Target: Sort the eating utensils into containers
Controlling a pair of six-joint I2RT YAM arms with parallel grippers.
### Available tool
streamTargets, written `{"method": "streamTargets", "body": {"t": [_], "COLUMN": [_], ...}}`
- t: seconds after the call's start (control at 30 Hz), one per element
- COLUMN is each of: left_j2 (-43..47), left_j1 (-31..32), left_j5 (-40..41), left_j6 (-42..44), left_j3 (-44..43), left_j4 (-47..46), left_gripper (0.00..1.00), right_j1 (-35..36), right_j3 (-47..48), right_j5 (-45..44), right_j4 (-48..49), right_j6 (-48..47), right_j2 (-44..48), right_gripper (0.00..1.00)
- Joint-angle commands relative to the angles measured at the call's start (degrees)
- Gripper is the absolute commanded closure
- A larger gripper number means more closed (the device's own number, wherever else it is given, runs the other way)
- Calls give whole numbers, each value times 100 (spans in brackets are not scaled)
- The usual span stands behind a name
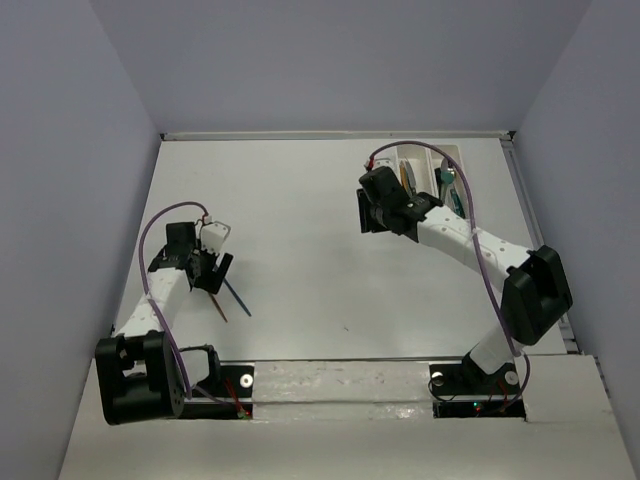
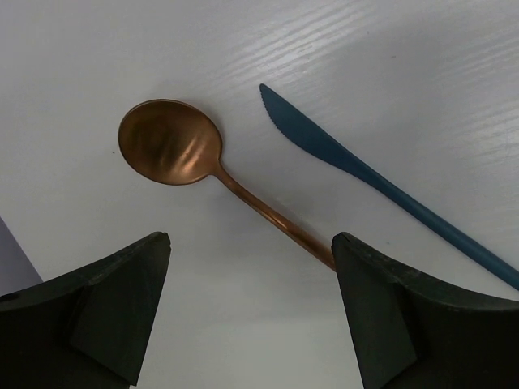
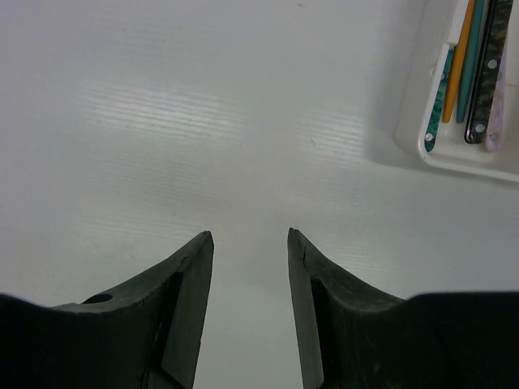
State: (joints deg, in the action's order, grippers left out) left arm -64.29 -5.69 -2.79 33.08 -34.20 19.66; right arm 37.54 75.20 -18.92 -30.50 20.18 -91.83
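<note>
Hanging over the copper spoon (image 2: 169, 143), left tool (image 2: 251, 239) gapes; right tool (image 3: 250, 233), empty, gapes near tray (image 3: 454, 158) rim

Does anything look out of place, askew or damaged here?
Only two stragglers: a copper-coloured metal spoon and a slim blue serrated knife lie loose on the white table, below the open left gripper and across the table from the joined white plastic trays. Nothing looks spilled or damaged.

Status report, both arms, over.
Left gripper open over copper spoon handle, blue knife beside it. Right gripper open, empty, near tray of sorted utensils. Nothing blocking the spoon.
</note>
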Motion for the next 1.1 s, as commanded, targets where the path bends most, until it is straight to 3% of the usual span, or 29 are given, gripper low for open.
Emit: {"method": "streamTargets", "body": {"t": [0.0,0.4,1.07], "left_j2": [-294,-646,330], "left_j1": [16,-63,-1741], "left_j5": [-108,419,-29], "left_j6": [120,102,1306], "left_j3": [211,440,765], "left_j4": [231,-112,346], "left_gripper": [6,9,1], "right_j1": [25,25,25], "right_j3": [-216,-664,-463], "right_j5": [-165,-139,-24], "right_j4": [431,721,642], "right_j6": [214,91,-120], "right_j2": [-19,209,148], "right_gripper": [52,52,52]}}
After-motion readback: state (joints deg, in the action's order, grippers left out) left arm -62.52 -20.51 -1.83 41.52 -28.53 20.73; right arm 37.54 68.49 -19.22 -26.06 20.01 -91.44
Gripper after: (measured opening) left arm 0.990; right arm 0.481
